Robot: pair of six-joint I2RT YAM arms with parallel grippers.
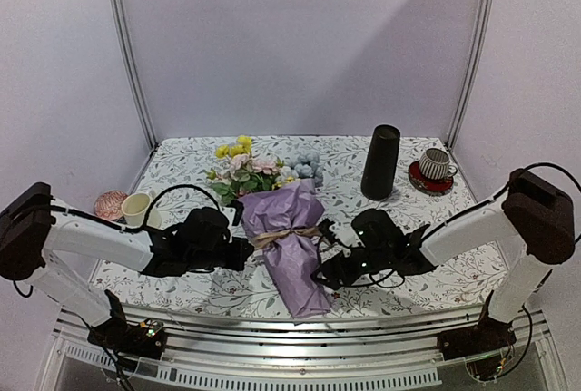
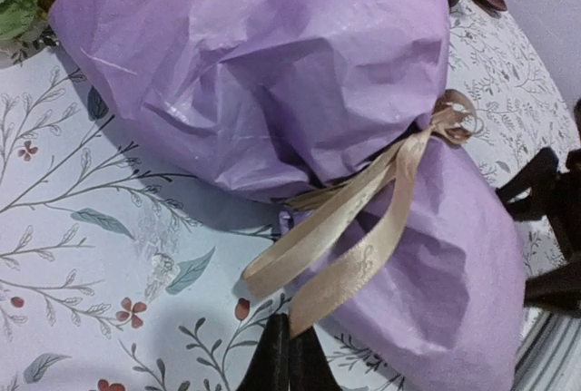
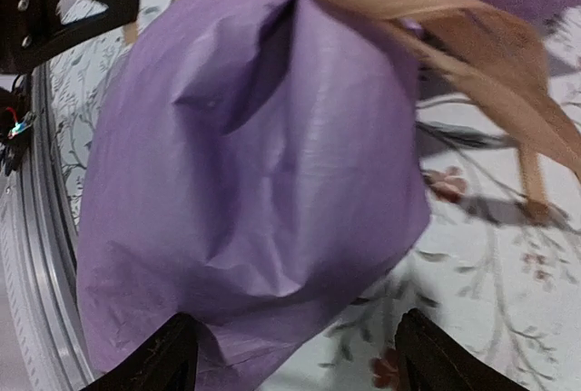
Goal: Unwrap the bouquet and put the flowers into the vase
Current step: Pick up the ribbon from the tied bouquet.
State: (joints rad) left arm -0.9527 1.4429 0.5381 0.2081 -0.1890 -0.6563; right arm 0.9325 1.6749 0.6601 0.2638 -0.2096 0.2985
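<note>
- The table (image 1: 209, 296) carries everything, and its near edge is close to the bundle. A careless drag could take the load over that edge.
- The bouquet (image 1: 289, 239) lies flat in the middle, with the flowers (image 1: 243, 166) toward the far side and its narrow end pointing at the near edge. Nothing pins it down, so a tug on the tie would probably slide the whole bundle rather than loosen it.
- The vase (image 1: 380, 162) stands upright, well apart at the far right, just beside a ribbed cup (image 1: 436, 164). It is tall and slim, so a swinging arm or trailing stems could topple it.
- The right gripper (image 3: 295, 341) has its fingers spread along the bundle's right edge and grasps nothing. If it closes too low, it may catch only paper and crumple it.
- The left gripper (image 2: 289, 346) is clenched tight where a tail of the tie ends. I cannot tell whether the tail is actually pinched. If it is not, the pull comes away empty.
- The ribbon (image 2: 363, 219) cinches the bundle's waist. Pulling the wrong strand could tighten the knot.
</note>
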